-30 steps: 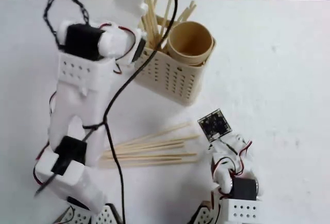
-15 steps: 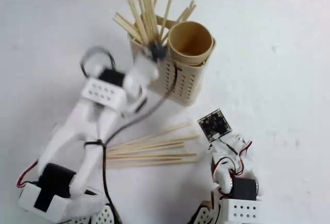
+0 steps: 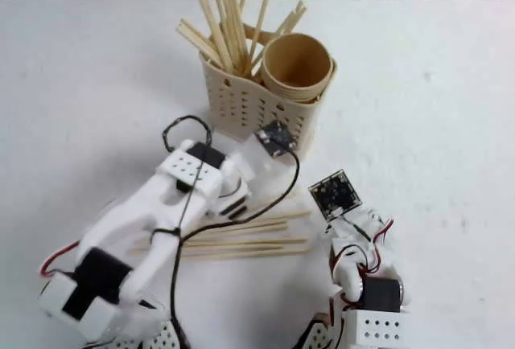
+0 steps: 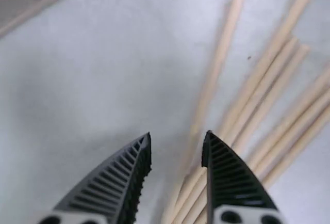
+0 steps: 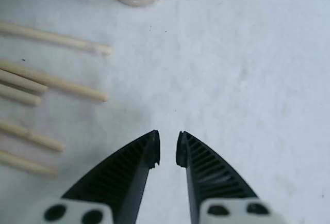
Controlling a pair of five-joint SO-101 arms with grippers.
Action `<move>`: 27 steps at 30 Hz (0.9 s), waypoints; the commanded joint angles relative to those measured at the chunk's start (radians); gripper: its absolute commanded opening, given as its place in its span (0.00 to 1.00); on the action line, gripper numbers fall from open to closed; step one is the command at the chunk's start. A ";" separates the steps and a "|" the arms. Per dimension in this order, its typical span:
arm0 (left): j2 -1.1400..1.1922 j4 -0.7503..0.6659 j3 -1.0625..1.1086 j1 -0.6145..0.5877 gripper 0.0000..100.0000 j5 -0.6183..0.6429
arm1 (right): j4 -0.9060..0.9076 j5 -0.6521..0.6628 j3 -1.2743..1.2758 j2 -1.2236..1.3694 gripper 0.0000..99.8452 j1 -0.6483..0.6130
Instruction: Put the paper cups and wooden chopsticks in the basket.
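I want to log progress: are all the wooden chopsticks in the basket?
No, several loose chopsticks lie flat on the table in front of the basket.

No text, label, number or sign I can read on my feeds. The basket (image 3: 257,112), paper cup (image 3: 296,63) and chopsticks (image 3: 265,246) look unmarked.

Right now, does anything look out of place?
Yes: a bundle of wooden chopsticks lies loose and fanned out on the table in front of the basket, under the left gripper, fingers open. The rest stand in the basket beside the paper cups.
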 commanded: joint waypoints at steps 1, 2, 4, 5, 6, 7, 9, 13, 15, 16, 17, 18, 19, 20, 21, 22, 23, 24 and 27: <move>0.111 0.000 -0.100 0.007 0.17 0.003 | -0.008 0.006 0.009 -0.005 0.07 -0.005; 0.154 0.005 -0.127 0.005 0.17 0.012 | -0.008 0.006 0.009 -0.005 0.07 -0.005; 0.220 0.060 -0.193 0.005 0.17 0.029 | -0.008 0.006 0.009 -0.005 0.07 -0.005; 0.242 0.087 -0.222 0.005 0.17 0.032 | -0.008 0.006 0.009 -0.005 0.07 -0.005; 0.260 0.106 -0.242 0.005 0.17 0.031 | -0.008 0.006 0.009 -0.005 0.07 -0.005; 0.272 0.115 -0.253 0.005 0.17 0.031 | -0.008 0.006 0.009 -0.005 0.07 -0.005; 0.280 0.120 -0.259 0.005 0.16 0.031 | -0.008 0.006 0.009 -0.005 0.07 -0.005; 0.280 0.118 -0.261 0.008 0.06 0.026 | -0.008 0.006 0.009 -0.005 0.07 -0.005; 0.280 0.117 -0.261 0.012 0.02 0.023 | -0.008 0.006 0.009 -0.005 0.07 -0.005; 0.280 0.117 -0.261 0.012 0.02 0.023 | -0.008 0.006 0.009 -0.005 0.07 -0.005; 0.280 0.117 -0.261 0.012 0.02 0.023 | -0.008 0.006 0.009 -0.005 0.07 -0.005; 0.280 0.117 -0.261 0.012 0.02 0.023 | -0.008 0.006 0.009 -0.005 0.07 -0.005; 0.280 0.118 -0.259 0.012 0.02 0.023 | -0.008 0.006 0.009 -0.005 0.07 -0.005; 0.280 0.120 -0.259 0.012 0.02 0.023 | -0.008 0.006 0.009 -0.005 0.07 -0.005; 0.278 0.121 -0.259 0.012 0.02 0.023 | -0.008 0.006 0.009 -0.005 0.07 -0.005; 0.278 0.121 -0.259 0.012 0.02 0.023 | -0.008 0.006 0.009 -0.005 0.07 -0.005; 0.277 0.123 -0.259 0.010 0.02 0.021 | -0.008 0.006 0.009 -0.005 0.07 -0.005; 0.274 0.132 -0.259 0.007 0.02 0.020 | -0.008 0.006 0.009 -0.005 0.07 -0.005; 0.214 0.172 -0.256 0.005 0.02 -0.012 | -0.008 0.006 0.009 -0.005 0.07 -0.005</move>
